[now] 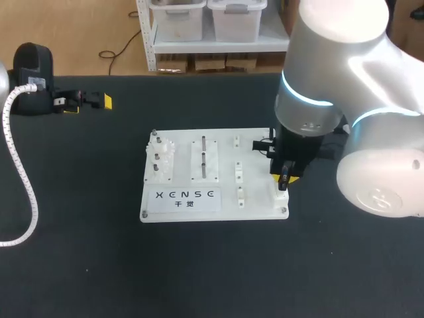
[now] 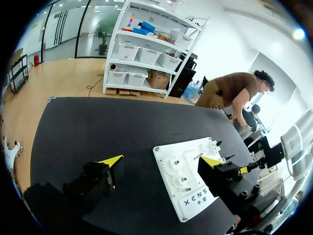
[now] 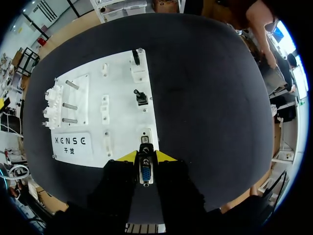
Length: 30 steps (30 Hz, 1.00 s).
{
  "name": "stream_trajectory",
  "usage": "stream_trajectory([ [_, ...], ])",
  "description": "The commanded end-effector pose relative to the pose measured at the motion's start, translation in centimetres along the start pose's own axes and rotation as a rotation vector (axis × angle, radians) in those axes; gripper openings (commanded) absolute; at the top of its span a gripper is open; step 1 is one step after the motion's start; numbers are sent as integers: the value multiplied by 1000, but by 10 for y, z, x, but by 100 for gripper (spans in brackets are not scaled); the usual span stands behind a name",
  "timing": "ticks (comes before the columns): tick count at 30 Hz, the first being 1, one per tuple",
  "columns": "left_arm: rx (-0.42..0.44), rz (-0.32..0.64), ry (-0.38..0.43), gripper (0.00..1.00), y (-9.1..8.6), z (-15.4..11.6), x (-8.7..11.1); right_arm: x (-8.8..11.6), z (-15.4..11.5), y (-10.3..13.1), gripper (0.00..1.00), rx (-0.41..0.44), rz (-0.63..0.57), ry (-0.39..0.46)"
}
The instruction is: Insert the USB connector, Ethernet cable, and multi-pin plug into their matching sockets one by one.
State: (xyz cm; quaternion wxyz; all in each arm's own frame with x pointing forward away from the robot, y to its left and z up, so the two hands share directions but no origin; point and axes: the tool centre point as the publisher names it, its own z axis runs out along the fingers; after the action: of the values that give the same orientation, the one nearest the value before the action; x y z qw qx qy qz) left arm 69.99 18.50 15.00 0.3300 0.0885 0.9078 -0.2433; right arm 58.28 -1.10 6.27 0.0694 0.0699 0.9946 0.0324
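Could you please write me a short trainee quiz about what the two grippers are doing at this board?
1. True or false: the left gripper holds a cable.
2. The plug is held by: A) the left gripper B) the right gripper C) nothing.
3. Fill in: the right gripper hangs over the board's near ____ corner.
Key: 1 false; 2 B; 3 right.

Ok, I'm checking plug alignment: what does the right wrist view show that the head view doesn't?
Only the right wrist view: the multi-pin plug seen clearly, held in the right gripper, with a socket just ahead. Both: the left gripper, off to the left of the white board; the white board and its metal pegs.
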Motion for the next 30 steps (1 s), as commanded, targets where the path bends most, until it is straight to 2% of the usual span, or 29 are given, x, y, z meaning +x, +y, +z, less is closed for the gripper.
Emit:
stream_trajectory([
  [1,0,0,0,100,0,0,0,-3,3,0,0,2,4,-2],
  [17,0,0,0,100,0,0,0,-13,6,2,0,6,5,10],
  [30,0,0,0,100,0,0,0,-11,11,4,0,14,-13,21],
])
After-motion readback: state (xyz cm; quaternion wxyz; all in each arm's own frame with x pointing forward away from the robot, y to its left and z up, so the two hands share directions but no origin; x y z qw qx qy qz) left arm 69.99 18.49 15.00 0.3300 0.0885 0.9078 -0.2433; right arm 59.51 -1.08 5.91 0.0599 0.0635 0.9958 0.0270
